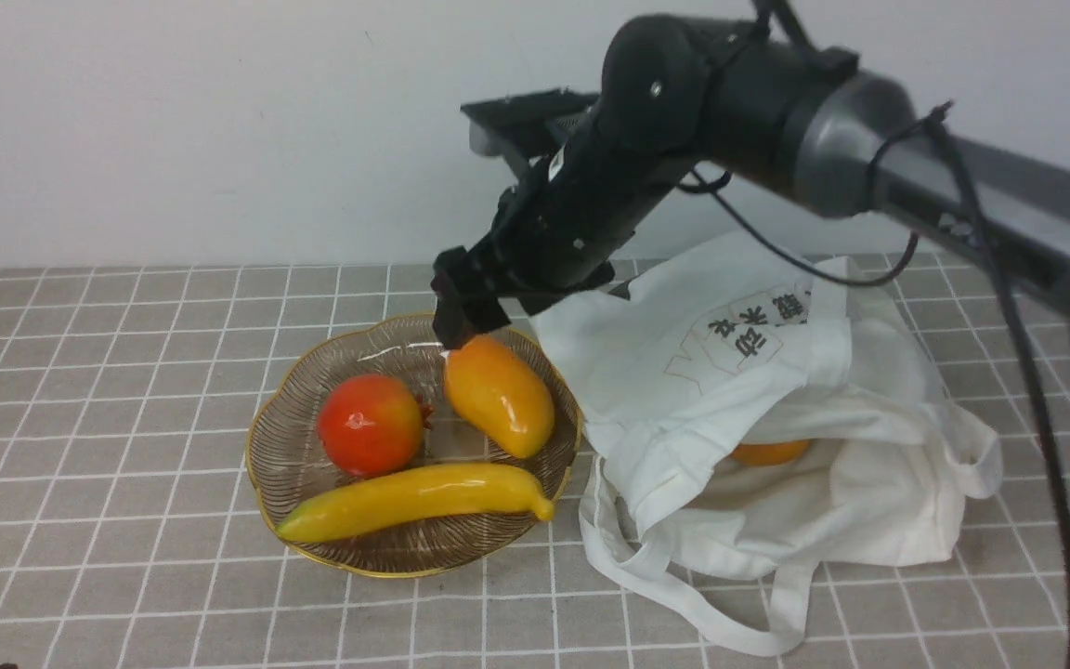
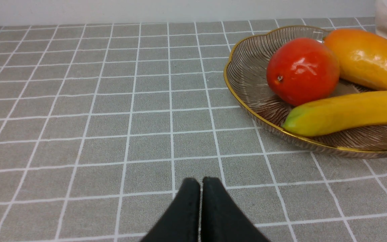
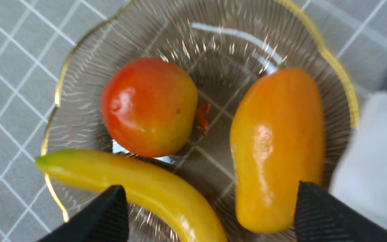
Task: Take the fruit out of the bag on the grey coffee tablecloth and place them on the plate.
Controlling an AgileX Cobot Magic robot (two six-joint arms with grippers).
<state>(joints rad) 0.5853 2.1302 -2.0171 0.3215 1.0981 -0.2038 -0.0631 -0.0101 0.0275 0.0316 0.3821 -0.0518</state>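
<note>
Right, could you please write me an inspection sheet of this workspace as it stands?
Surface: grey checked tablecloth, lying flat.
Job's things: banana, red fruit and mango on the plate; an orange fruit shows inside the open bag beside the plate.
Clutter: nothing seen.
Grippers: right gripper open above the plate, holding nothing; left gripper shut, empty, low over the cloth.
Cables: black cable hangs from the right arm over the bag.
Surroundings: plain white wall behind.
</note>
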